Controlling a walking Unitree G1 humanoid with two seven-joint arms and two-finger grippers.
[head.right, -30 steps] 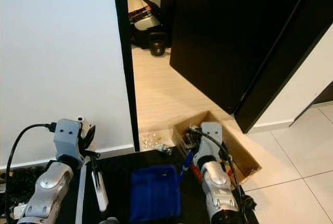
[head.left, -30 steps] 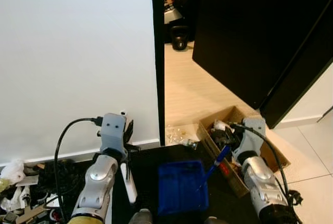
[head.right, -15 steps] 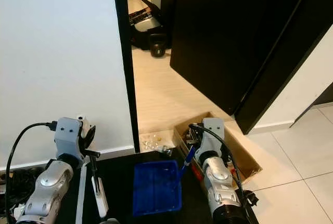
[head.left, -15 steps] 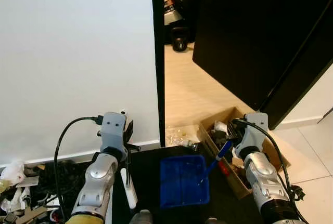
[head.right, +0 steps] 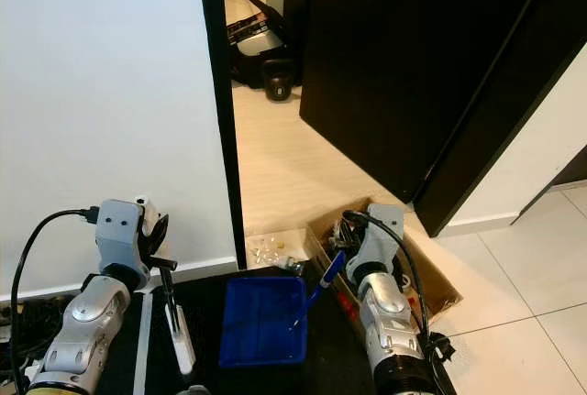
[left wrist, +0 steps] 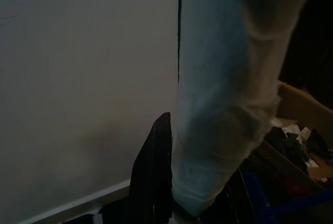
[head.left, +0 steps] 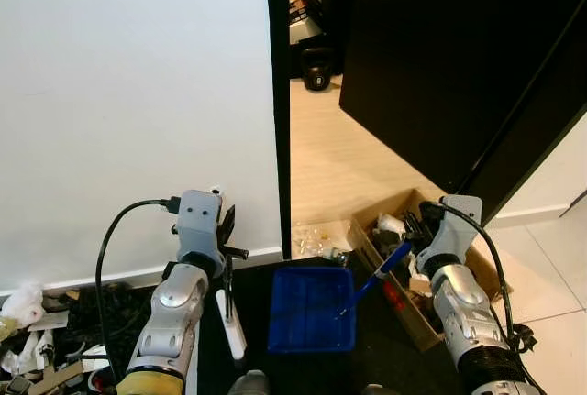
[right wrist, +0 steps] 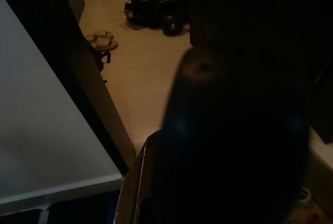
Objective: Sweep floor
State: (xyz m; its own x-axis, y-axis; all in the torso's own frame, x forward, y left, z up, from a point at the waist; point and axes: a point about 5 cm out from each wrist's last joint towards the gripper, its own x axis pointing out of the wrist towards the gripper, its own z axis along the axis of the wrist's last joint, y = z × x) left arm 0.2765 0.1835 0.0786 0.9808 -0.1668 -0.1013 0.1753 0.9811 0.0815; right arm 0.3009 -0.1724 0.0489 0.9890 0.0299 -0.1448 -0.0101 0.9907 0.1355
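Observation:
My left gripper (head.left: 225, 241) is shut on the white handle of a brush (head.left: 231, 323), which slants down in front of the white wall; in the left wrist view the pale handle (left wrist: 223, 109) lies against a black finger (left wrist: 156, 182). My right gripper (head.left: 410, 237) is shut on the blue handle (head.left: 385, 268) of a blue dustpan (head.left: 310, 322). The pan hangs low between my arms over a dark mat. Small scraps of litter (head.left: 316, 235) lie on the wooden floor at the doorway, just beyond the pan. The right wrist view is dark, with the handle's end (right wrist: 229, 130) close up.
An open cardboard box (head.left: 481, 274) of clutter sits on the floor under my right arm. A black door (head.left: 440, 65) stands ajar on the right. The door frame (head.left: 278, 93) edges the white wall. A kettlebell (head.left: 316, 72) stands in the far room. Cables and junk (head.left: 37, 322) lie lower left.
The dustpan has shifted a little to the left and its handle now leans more. My right gripper has moved slightly up and right. The left arm has barely moved.

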